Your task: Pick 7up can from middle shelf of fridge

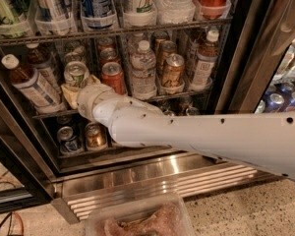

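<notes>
Fridge [236, 58]: door open, wire racks exposed; the arm [201, 136] reaches in from the right.
7up can [77, 73]: upright in the front row of the middle shelf [184, 94], left of centre. A tilted white-capped bottle [32, 85] lies to its left and the red Coca-Cola can [112, 76] stands just beside it on the right.
Gripper [74, 93]: at the can's lower half, touching it or very nearly so, at the shelf's front edge.
Grip state: you cannot tell whether it has closed on the can or is only set about it — the wrist covers the contact.
Handling: expect a moderate load if the can is full. The thin metal wall is stiff under light pressure and likely to dent under a hard pinch. The surface is smooth and probably cold and damp, so treat it as slippery.
Where to hold: across the mid-body, on opposite sides of the cylinder, not on the tapered top or base.
Risk: neighbours stand close on both sides — you would need to lift clear of the front rail and keep the can upright.
</notes>
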Controlling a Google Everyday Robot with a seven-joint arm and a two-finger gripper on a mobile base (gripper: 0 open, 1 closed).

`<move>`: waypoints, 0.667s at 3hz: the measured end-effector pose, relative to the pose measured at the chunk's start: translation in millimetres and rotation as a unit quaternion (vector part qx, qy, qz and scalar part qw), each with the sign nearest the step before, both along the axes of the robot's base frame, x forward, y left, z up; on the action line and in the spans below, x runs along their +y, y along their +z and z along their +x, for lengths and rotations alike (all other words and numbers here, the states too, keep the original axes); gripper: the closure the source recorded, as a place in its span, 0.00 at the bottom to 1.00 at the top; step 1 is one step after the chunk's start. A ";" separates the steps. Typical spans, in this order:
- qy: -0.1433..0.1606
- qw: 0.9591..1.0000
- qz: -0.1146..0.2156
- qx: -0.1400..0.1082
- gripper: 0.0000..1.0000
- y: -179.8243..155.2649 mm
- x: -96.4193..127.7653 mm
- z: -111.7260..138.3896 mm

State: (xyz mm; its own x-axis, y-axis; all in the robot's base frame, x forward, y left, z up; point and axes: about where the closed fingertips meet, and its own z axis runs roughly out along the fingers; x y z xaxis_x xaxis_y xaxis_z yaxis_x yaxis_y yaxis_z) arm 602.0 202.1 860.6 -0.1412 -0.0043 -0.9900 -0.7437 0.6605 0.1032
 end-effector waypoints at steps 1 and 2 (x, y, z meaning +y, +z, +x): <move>0.012 1.000 0.018 0.010 1.00 5.4 -0.9 -4.5; 0.023 0.999 0.035 0.035 1.00 10.6 -7.3 -15.8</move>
